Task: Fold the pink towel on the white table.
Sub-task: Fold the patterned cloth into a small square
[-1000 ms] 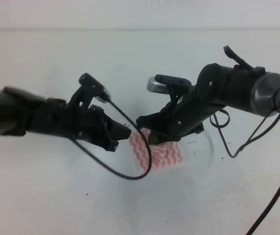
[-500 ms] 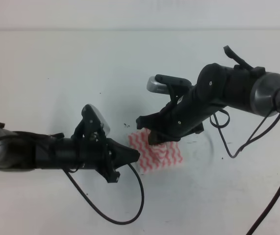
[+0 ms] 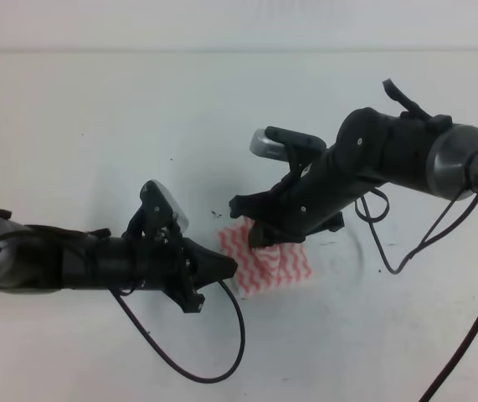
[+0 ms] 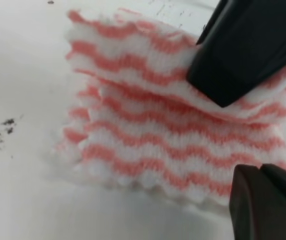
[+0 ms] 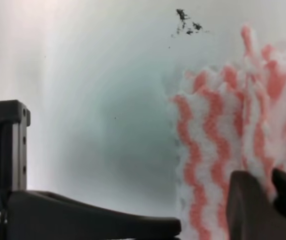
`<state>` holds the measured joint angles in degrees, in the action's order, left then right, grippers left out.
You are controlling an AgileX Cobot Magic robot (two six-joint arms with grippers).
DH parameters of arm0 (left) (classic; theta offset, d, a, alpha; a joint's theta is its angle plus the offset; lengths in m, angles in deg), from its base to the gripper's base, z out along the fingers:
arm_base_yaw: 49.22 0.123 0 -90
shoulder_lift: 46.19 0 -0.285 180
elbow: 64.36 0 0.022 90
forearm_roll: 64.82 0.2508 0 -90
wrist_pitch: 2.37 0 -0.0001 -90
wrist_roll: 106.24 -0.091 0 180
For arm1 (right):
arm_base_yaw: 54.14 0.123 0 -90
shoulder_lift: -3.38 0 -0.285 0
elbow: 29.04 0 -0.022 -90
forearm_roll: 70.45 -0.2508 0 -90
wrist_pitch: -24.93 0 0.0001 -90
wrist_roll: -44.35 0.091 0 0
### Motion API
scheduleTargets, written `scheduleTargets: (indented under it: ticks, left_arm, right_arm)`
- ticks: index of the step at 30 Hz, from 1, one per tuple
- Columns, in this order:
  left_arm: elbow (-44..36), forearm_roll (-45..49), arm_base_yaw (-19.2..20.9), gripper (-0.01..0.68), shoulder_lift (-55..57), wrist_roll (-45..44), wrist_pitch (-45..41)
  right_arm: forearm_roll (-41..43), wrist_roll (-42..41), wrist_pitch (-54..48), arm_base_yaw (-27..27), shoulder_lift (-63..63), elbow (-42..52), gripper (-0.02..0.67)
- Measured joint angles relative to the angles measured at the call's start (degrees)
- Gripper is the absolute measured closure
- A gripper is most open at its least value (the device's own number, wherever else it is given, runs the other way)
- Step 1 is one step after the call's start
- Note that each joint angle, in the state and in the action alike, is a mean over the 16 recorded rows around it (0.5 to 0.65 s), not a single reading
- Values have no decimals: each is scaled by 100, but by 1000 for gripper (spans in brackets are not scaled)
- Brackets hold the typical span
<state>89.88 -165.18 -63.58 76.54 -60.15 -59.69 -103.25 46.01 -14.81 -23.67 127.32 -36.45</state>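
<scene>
The pink towel (image 3: 285,264) lies folded in layers at the middle of the white table (image 3: 96,100). My right gripper (image 3: 251,234) comes in from the right and is shut on the towel's upper layer, holding that fold slightly raised. The left wrist view shows the right gripper's black finger (image 4: 243,50) on the top fold of the towel (image 4: 158,135). In the right wrist view the gripper (image 5: 270,200) pinches the striped edge (image 5: 218,125). My left gripper (image 3: 228,266) lies low on the table, shut, its tips (image 4: 263,200) at the towel's left edge with nothing seen between them.
Small dark specks (image 3: 215,214) mark the table just left of the towel. A black cable loop (image 3: 197,368) hangs under the left arm. Another cable (image 3: 406,251) droops below the right arm. The left arm's body (image 5: 82,220) fills the bottom left of the right wrist view.
The left gripper dropped from beside the towel's top to the table at its left edge, then stayed. The right gripper shifted slightly left, still holding the fold.
</scene>
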Motion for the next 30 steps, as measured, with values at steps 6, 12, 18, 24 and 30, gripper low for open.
scheduleTargets:
  ticks: [6,12,18,24,30]
  left_arm:
    - [0,29,0,676,-2,-1,38]
    - [0,57,0,676,0,-1,70]
    - [0,29,0,676,-3,-1,100]
    - [0,29,0,675,-15,0,159]
    - [0,72,0,675,-41,37,296]
  right_arm:
    - [-205,-5,-51,0,24,-8,451]
    - [-354,-13,-261,0,35,-105,383]
    - [-319,-27,-593,-2,35,-344,400]
    - [59,2,-974,-5,33,-629,460]
    - [508,60,-1216,-9,39,-793,529]
